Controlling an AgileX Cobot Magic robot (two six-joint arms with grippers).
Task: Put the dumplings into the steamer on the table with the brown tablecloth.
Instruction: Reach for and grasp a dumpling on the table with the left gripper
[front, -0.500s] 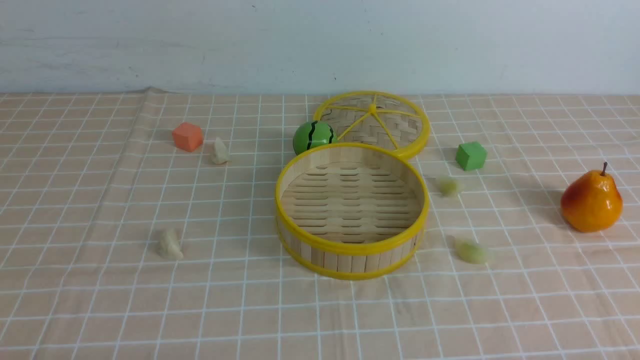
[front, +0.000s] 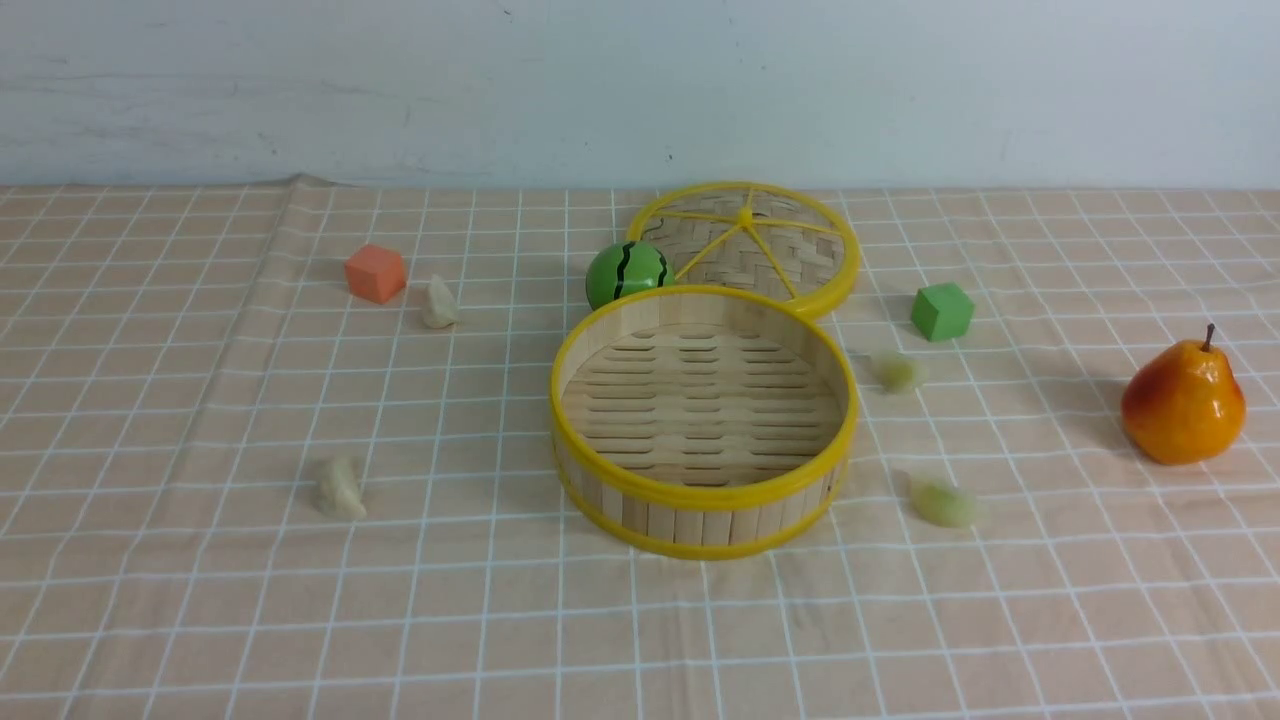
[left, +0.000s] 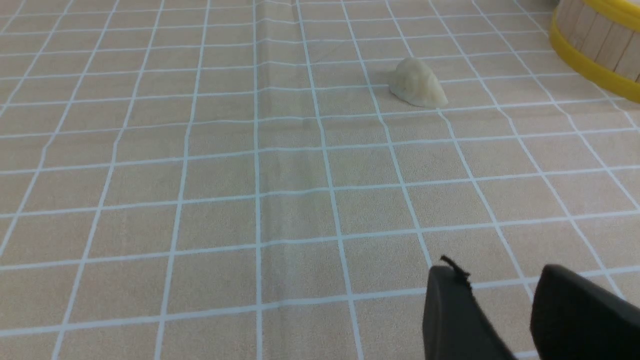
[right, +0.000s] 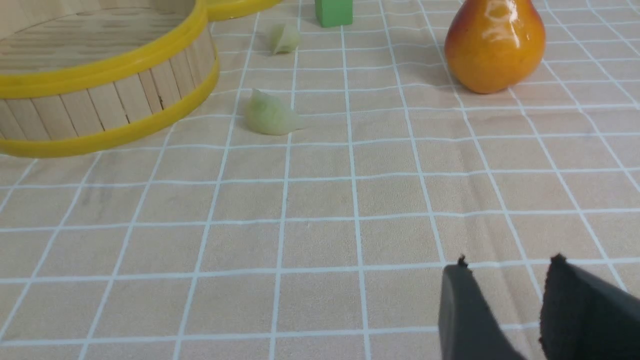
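The four dumplings lie on the cloth, outside the steamer (front: 705, 505). Two are white and sit to the left of it: one white dumpling (front: 341, 488) is nearer, and the other white dumpling (front: 439, 303) is farther back. Two are pale green and sit to the right of it: one green dumpling (front: 944, 503) is nearer, and the other green dumpling (front: 897, 372) is farther back, close to the steamer. The steamer is round, with a yellow rim, and there is nothing in it. Just behind it is the lid (front: 800, 245), flat and round with yellow spokes. A green ball (front: 627, 274) with black stripes is by the lid and the back of the steamer. An orange block (front: 375, 273) is near the far white dumpling, and a green block (front: 942, 311) is behind the far green dumpling. A shiny orange pear (front: 1184, 402) stands way over on the right, with its stem up. The cloth (front: 640, 640) is light brown with white squares, and it covers the tabletop. Behind it is a pale wall (front: 900, 90). The left end effector (left: 492, 295) has its tips apart, with nothing between them. The right end effector (right: 507, 290) has its tips apart and empty too.
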